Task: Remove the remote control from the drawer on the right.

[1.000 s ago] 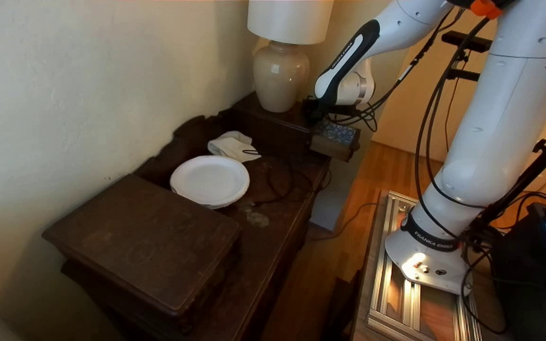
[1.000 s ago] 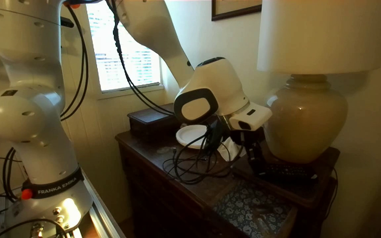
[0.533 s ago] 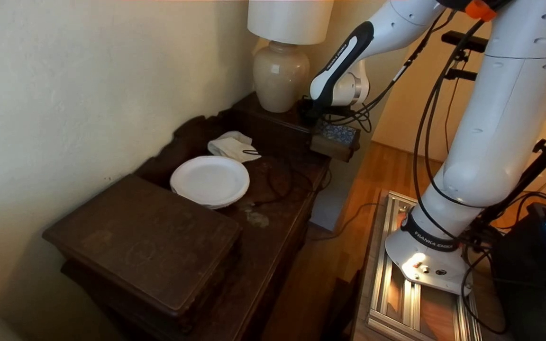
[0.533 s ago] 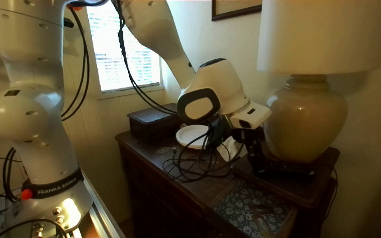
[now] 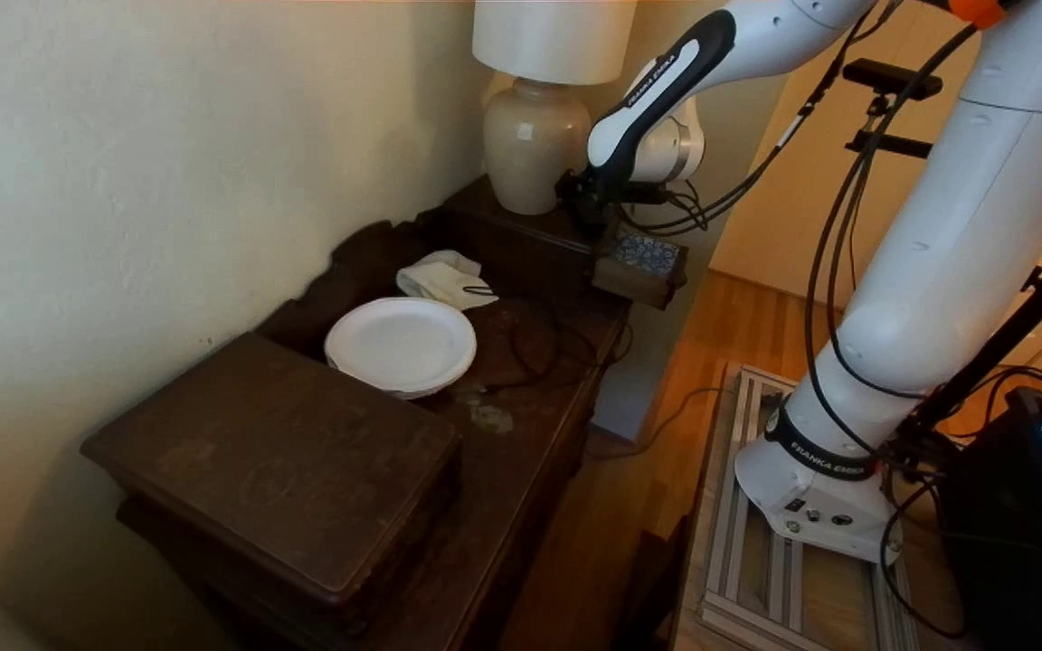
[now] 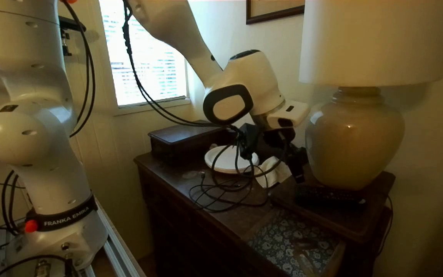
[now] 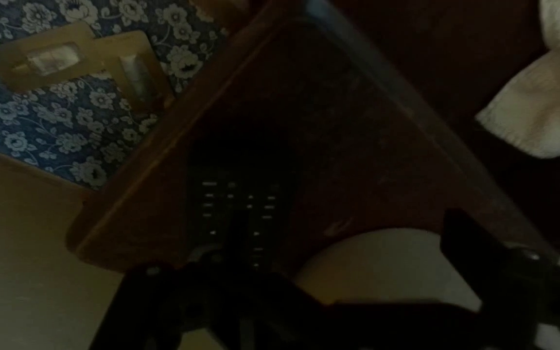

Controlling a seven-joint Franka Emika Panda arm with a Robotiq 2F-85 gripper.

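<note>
Black against dark wood, the remote control (image 7: pixel 221 199) lies outside the pulled-out drawer (image 6: pixel 271 235), on the raised end of the counter (image 7: pixel 367 141), just beside the lamp (image 6: pixel 354 142). The end effector (image 7: pixel 350 232) hangs above, its fingers (image 7: pixel 461 239) spread wide apart. Two card-backed packets (image 7: pixel 96 53) rest on the drawer's blue floral lining (image 7: pixel 80 127).

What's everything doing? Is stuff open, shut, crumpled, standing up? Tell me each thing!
Drawer: pulled open.
Lamp: upright; can't tell if it's lit.
Remote control: buttons up beside the lamp, not in the drawer.
Jaws: open, holding nothing.
White plate: facing up.
White cloth: crumpled.
Packets: lying in the drawer.
Black cords: loosely looped.
Window blind: lowered.
</note>
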